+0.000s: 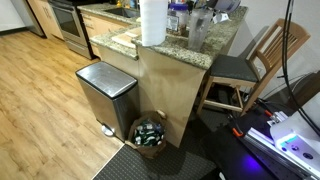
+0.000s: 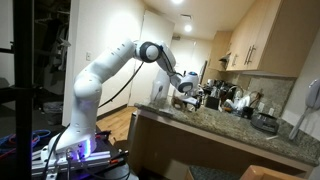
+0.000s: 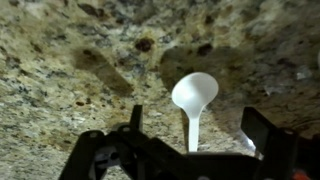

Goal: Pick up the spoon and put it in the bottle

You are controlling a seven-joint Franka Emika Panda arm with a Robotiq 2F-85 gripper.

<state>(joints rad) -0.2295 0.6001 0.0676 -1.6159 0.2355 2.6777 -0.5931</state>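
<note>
A white plastic spoon (image 3: 195,95) lies on the speckled granite counter (image 3: 70,80), bowl pointing away, handle running back under my wrist. My gripper (image 3: 198,125) is open, with one finger on each side of the handle and not touching it. In an exterior view my gripper (image 2: 183,88) hangs just above the counter (image 2: 210,125). Several bottles and jars (image 1: 190,20) stand on the counter near the arm; I cannot tell which one is the task's bottle. The spoon is too small to see in either exterior view.
A paper towel roll (image 1: 152,20) stands at the counter's edge. On the floor below are a steel trash can (image 1: 107,95) and a basket (image 1: 150,132). A wooden chair (image 1: 250,65) stands beside the counter. Dark appliances (image 2: 215,97) sit further along it.
</note>
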